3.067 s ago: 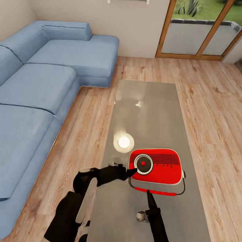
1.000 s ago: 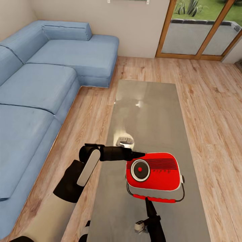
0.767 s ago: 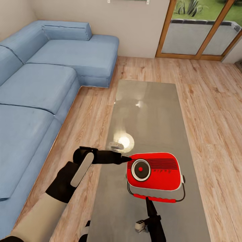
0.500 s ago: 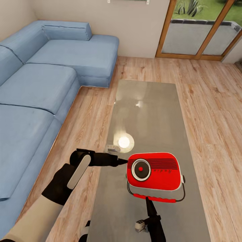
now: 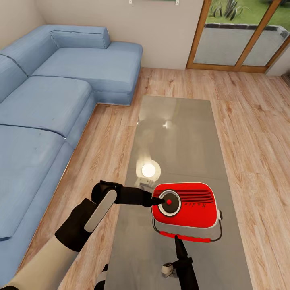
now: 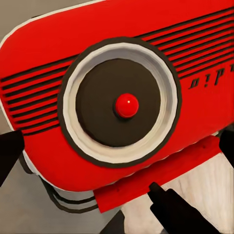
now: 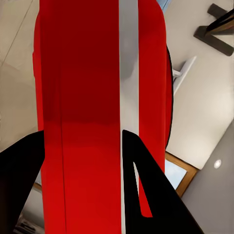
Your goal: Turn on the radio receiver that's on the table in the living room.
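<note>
The red radio receiver (image 5: 189,209) is held above my end of the grey glossy table (image 5: 177,129), its round dial (image 5: 170,202) facing up. My left gripper (image 5: 160,200) reaches in from the left and its tip hovers over the dial. In the left wrist view the dial's red button (image 6: 126,105) is centred, and one fingertip (image 6: 7,151) shows at each side, spread open. My right gripper (image 5: 177,240) is shut on the radio's red handle (image 5: 189,238). In the right wrist view its fingers (image 7: 19,180) sit on either side of the dark red bar (image 7: 80,122).
A blue sectional sofa (image 5: 48,104) runs along the left of the table, with a strip of wood floor (image 5: 104,141) between them. Wood-framed glass doors (image 5: 237,40) stand at the back right. A bright lamp reflection (image 5: 148,170) shows on the tabletop just beyond the radio.
My left gripper has moved right, from just off the radio's left edge to over the dial. The radio and my right gripper have stayed in place over the last second.
</note>
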Robot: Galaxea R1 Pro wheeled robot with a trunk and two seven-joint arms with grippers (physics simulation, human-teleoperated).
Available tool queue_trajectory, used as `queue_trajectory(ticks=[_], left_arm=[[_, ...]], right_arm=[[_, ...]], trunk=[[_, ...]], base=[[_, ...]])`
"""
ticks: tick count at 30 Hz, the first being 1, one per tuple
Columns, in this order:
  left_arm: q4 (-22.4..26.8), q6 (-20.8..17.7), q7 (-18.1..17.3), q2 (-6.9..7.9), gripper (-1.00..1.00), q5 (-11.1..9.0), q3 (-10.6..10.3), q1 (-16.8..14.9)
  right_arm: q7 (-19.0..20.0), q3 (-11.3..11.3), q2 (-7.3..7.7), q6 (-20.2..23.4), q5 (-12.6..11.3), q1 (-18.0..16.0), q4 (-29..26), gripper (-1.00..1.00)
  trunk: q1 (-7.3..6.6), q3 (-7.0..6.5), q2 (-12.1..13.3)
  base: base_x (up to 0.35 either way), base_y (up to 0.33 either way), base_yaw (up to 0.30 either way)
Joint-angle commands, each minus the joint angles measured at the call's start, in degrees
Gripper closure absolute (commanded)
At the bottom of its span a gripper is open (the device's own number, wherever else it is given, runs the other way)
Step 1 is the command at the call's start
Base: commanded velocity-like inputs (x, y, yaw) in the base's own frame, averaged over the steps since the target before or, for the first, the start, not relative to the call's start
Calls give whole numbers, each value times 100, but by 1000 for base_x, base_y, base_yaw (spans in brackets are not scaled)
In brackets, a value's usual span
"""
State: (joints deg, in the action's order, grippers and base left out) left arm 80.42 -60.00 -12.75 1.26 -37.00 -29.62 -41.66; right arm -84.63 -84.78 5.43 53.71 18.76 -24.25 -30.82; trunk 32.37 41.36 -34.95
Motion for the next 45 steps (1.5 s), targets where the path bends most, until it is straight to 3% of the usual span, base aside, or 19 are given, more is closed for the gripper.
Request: queue_trajectory(ticks=[1,5,6,22,25,27,31,45], left_arm=[[4,0,0,1,-100,-3,-2,0],[30,0,0,7,-100,-133,-8,0],[33,0,0,16,100,-250,-14,0],[151,0,12,-7,100,-319,-15,0],[151,0,160,-127,100,-299,-9,0],[120,0,619,-264,100,-320,9,0],[86,0,959,-373,100,-352,23,0],[-100,0,1049,-568,100,-347,17,0]], right_arm=[[-2,-3,-1,8,31,-1,-3,100],[-1,-4,-6,8,31,-1,-3,100],[-1,-4,-7,8,31,-1,-3,100],[8,-12,-7,0,6,-1,-3,100],[8,-12,-7,-1,5,-1,-3,100],[8,-12,-7,-1,5,1,-3,100],[8,-12,-7,-1,5,-1,-3,100],[3,-20,-7,7,13,-1,-3,100]], trunk=[[0,0,0],[0,0,0],[0,0,0],[0,0,0],[0,0,0],[0,0,0],[0,0,0],[0,0,0]], base=[[0,0,0],[0,0,0],[0,0,0],[0,0,0],[0,0,0],[0,0,0],[0,0,0],[0,0,0]])
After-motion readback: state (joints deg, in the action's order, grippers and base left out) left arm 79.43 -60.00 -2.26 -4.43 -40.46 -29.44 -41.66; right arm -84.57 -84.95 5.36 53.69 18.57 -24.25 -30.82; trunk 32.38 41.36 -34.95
